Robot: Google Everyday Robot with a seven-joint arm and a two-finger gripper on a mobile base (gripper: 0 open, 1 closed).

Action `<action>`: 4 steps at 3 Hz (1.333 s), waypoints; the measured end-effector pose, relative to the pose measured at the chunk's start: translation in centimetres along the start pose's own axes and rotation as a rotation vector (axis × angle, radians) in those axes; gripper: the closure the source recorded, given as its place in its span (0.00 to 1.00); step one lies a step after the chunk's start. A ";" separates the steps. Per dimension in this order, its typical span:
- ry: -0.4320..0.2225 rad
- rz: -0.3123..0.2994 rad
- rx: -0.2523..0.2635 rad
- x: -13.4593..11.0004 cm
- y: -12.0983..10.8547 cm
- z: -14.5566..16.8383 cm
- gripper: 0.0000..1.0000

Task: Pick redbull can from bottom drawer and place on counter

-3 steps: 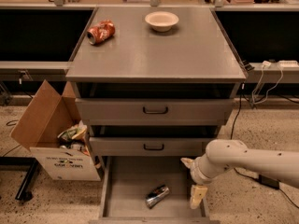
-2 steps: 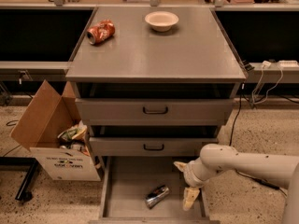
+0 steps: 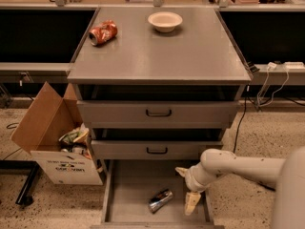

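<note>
The redbull can (image 3: 160, 200) lies on its side on the floor of the open bottom drawer (image 3: 128, 194), near its front middle. My gripper (image 3: 186, 187) hangs over the right part of the drawer, just right of the can and apart from it. Its fingers (image 3: 192, 202) are spread, one pointing down at the drawer floor, the other up near the drawer above. It holds nothing. The grey counter (image 3: 190, 51) is the cabinet's top, well above.
A dented orange-red can (image 3: 103, 32) and a cream bowl (image 3: 165, 21) stand on the counter's far part. Two shallower drawers with black handles (image 3: 158, 112) sit above the open one. An open cardboard box (image 3: 57, 142) with rubbish stands left of the cabinet. Cables hang at right.
My gripper and arm have moved left over the drawer, closer to the redbull can. The can has not moved.
</note>
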State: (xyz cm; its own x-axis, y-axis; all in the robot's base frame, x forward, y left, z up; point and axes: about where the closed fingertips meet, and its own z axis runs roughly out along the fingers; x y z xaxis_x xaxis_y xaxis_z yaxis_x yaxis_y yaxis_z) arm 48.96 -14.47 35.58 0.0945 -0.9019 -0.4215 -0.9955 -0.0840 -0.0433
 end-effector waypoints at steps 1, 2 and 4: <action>-0.019 -0.029 -0.048 2.1 -1.5 5.5 0.00; -0.025 -0.034 -0.078 4.0 -2.8 10.3 0.00; -0.006 -0.088 -0.062 5.2 -4.4 16.7 0.00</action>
State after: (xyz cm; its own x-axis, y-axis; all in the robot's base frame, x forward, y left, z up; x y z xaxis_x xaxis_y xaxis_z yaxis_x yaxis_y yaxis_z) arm 53.87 -11.69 18.43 0.1818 -0.8871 -0.4242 -0.9816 -0.1892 -0.0250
